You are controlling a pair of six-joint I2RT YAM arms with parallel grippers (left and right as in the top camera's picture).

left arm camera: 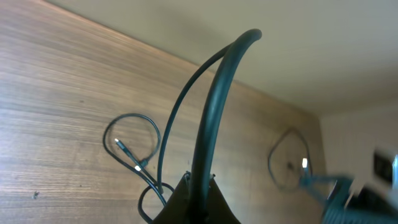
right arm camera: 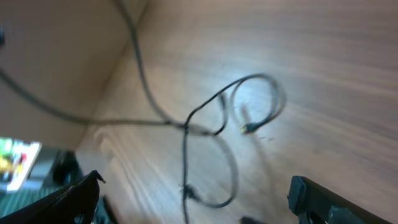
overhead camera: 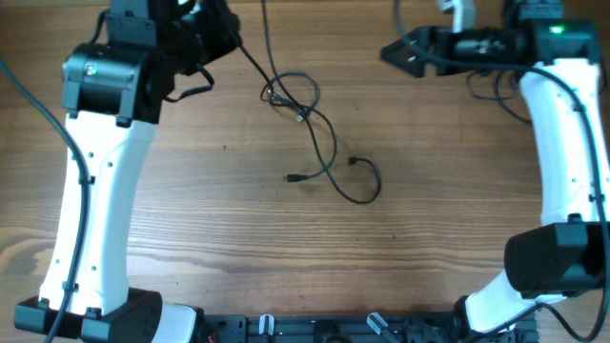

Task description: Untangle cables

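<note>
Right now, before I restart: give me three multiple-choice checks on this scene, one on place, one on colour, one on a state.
1. Where do the loops of the cables lie?
A. near the middle of the table
B. at its front edge
C. off its right side

2. What colour are they?
A. white
B. black
C. red

3. The right hand is:
A. shut on a cable
B. shut, empty
C. open, empty

Answers:
1 A, the overhead view shows the loops on bare wood near the centre.
2 B, they read dark against the brown wood.
3 C, the wrist view shows its fingers wide apart, gripping nothing.
</note>
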